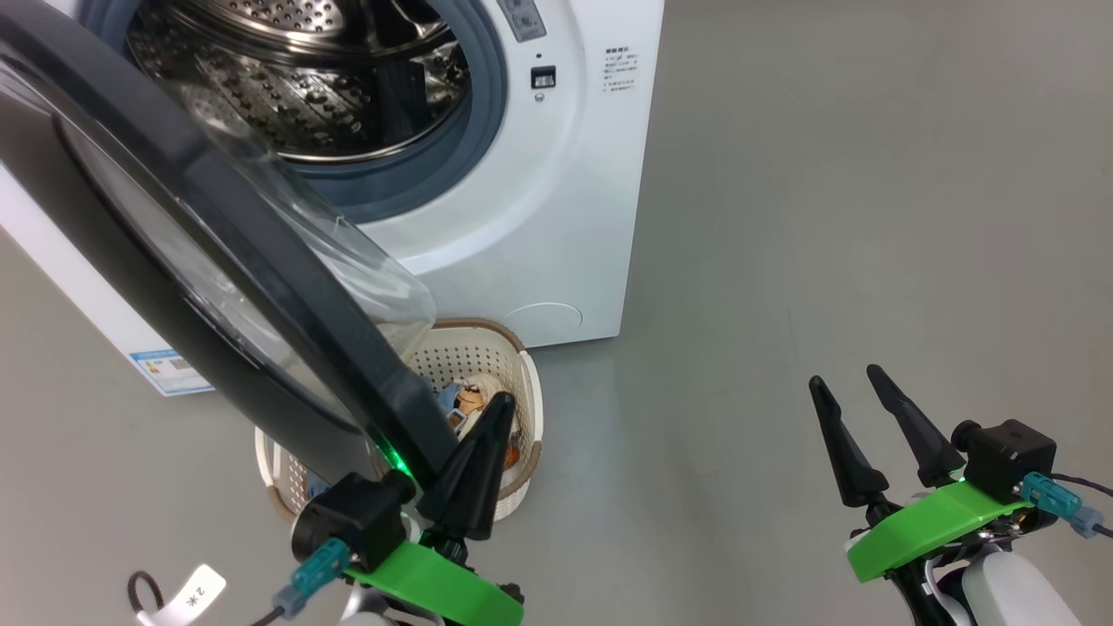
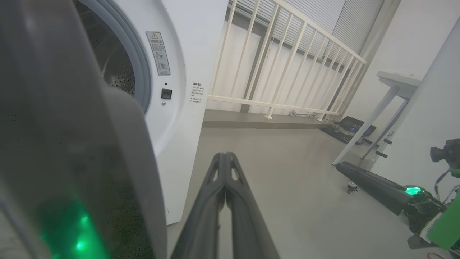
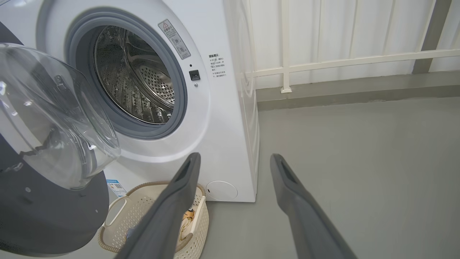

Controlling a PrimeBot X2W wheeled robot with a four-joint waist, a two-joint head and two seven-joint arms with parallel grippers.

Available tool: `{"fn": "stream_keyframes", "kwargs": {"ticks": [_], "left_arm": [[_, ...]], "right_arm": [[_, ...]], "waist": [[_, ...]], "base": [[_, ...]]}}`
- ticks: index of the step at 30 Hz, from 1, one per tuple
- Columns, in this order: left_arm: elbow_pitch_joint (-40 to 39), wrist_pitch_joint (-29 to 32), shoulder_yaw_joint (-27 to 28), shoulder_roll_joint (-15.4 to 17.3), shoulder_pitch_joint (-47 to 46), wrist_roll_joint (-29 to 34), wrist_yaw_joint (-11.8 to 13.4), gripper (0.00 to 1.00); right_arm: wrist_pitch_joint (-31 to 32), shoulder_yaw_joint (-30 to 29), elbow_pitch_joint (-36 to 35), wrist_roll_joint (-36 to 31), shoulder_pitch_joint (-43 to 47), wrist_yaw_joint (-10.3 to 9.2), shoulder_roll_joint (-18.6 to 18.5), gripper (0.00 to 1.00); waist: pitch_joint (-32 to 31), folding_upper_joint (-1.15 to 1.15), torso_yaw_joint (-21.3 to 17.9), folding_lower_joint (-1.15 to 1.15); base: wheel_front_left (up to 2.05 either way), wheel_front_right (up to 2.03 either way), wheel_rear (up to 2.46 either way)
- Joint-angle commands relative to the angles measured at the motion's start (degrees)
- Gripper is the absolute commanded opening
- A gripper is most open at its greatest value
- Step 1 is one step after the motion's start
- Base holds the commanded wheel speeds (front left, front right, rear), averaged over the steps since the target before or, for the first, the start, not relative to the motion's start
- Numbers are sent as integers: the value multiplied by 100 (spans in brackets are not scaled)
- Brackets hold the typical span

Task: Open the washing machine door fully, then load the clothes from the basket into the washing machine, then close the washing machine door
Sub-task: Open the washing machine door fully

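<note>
Left gripper (image 1: 497,413) pressed together, just beside washing machine door (image 1: 261,261) edge, near basket (image 1: 487,335); right gripper (image 1: 845,376) spread, well apart.

Left arm (image 1: 428,581) low with jaws pressed together; right arm (image 1: 1009,593) low, jaws spread apart.

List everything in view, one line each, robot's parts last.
washing machine: one, white, on the floor ahead
washing machine door: one, black with clear glass bowl, open at left
drum: one, steel, inside the machine
basket: one, cream with brown rim, floor below the door
clothes: a few, blue, cream, orange-brown, in the basket
railing: one, white, past the machine
table: one, white, right of the railing
left pincer: one, dark, shut, beside the door's edge
right pincer: one, dark, open, above bare floor
</note>
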Motion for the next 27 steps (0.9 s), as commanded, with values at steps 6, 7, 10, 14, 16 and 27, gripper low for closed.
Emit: {"fn": "stream_keyframes", "kwargs": {"ticks": [6, 7, 10, 14, 16, 27], "left_arm": [[24, -31, 306, 26, -253, -110, 135, 0], [52, -31, 332, 26, -248, -127, 147, 0], [145, -31, 411, 26, -222, -141, 172, 0], [200, -31, 519, 26, -152, -112, 176, 0], [209, -31, 554, 26, -110, -86, 166, 0], [262, -21, 662, 122, 197, -4, 200, 0]], "right_arm": [[-69, 57, -114, -22, -109, 9, -2, 100], [-69, 61, -104, -20, -109, 9, 2, 100], [-69, 103, -75, -13, -116, 9, 4, 100], [-69, 133, -48, -6, -106, 9, -5, 100], [-69, 141, -26, 1, -98, 9, -13, 100], [-69, 139, 56, 27, -15, 9, -22, 100]], "waist": [[39, 0, 121, 0], [32, 0, 160, 0], [-6, 0, 298, 0], [-74, 0, 530, 0], [-101, 0, 664, 0], [-286, 0, 1301, 0]], "base": [[0, 0, 0], [0, 0, 0], [0, 0, 0], [0, 0, 0], [0, 0, 0], [0, 0, 0]]}}
